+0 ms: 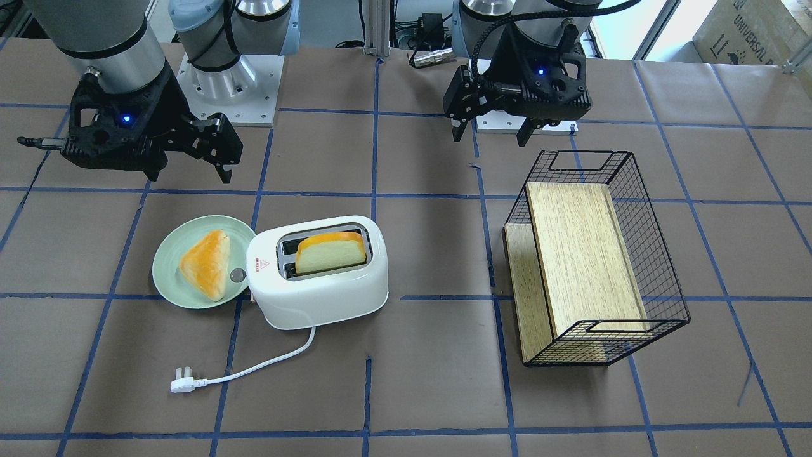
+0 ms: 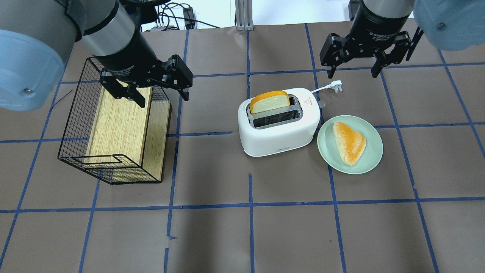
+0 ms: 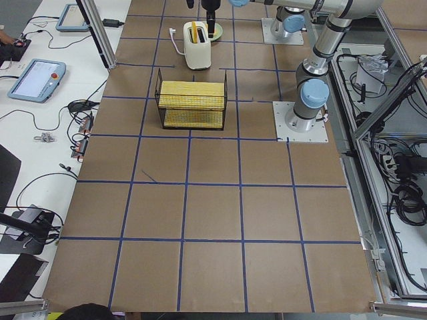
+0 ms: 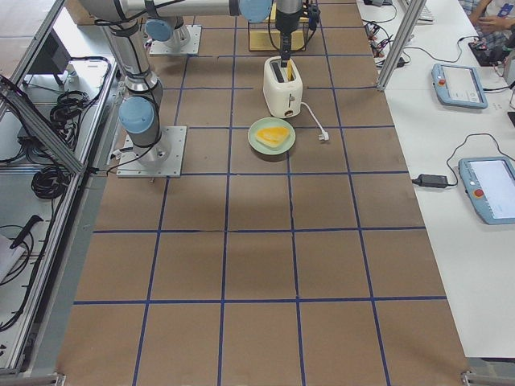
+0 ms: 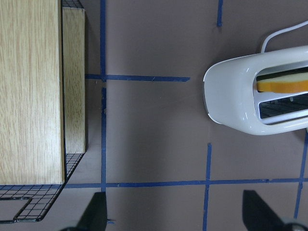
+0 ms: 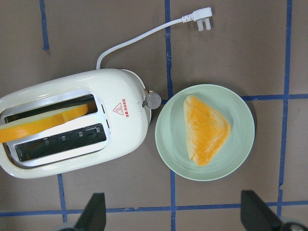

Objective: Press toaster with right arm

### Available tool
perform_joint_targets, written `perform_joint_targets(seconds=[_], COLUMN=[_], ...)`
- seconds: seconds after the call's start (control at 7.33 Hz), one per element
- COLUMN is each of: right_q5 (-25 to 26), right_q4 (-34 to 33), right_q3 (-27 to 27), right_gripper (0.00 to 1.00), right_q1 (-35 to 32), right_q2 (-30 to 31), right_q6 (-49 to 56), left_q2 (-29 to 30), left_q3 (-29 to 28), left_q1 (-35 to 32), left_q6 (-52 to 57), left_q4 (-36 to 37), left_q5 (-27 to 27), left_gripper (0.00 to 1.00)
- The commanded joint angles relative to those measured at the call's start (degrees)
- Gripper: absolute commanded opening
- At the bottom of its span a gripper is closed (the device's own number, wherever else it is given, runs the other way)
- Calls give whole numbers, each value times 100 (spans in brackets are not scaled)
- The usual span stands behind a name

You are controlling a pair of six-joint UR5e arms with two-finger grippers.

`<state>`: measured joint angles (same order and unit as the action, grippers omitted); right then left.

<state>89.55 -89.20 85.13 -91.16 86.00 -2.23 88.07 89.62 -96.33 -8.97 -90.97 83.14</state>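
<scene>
The white toaster stands mid-table with a bread slice upright in one slot. It also shows in the overhead view. Its grey knob faces the plate, and its cord ends in a loose plug. My right gripper is open and empty. It hangs high over the toaster's knob end and the plate, as the right wrist view shows. My left gripper is open and empty, above the table between the basket and the toaster.
A pale-green plate with a triangular bread piece sits right beside the toaster's knob end. A black wire basket holding a wooden board stands upright on my left.
</scene>
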Motion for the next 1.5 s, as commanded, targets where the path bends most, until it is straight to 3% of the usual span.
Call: perform_joint_targets(seconds=[0.0, 0.14, 0.27, 0.41, 0.55, 0.95, 1.36], right_q5=[1, -16, -42, -34, -34, -113, -43], right_q4=[-88, -106, -124, -141, -220, -177, -536], right_q3=[3, -5, -23, -128, -198, -207, 116], right_gripper=[76, 32, 8, 5, 5, 5, 5], right_q1=[2, 10, 10, 19, 71, 221, 204], right_q2=[-21, -30, -48, -170, -258, -468, -829], right_q6=[623, 1036, 1345, 1609, 2682, 4295, 6420], left_q2=[0, 0, 0, 0, 0, 0, 0], left_q3=[3, -6, -6, 3, 3, 3, 3], left_q1=[0, 0, 0, 0, 0, 0, 0], left_q6=[0, 0, 0, 0, 0, 0, 0], left_q4=[0, 0, 0, 0, 0, 0, 0], left_q5=[0, 0, 0, 0, 0, 0, 0], left_gripper=[100, 100, 100, 100, 100, 100, 100])
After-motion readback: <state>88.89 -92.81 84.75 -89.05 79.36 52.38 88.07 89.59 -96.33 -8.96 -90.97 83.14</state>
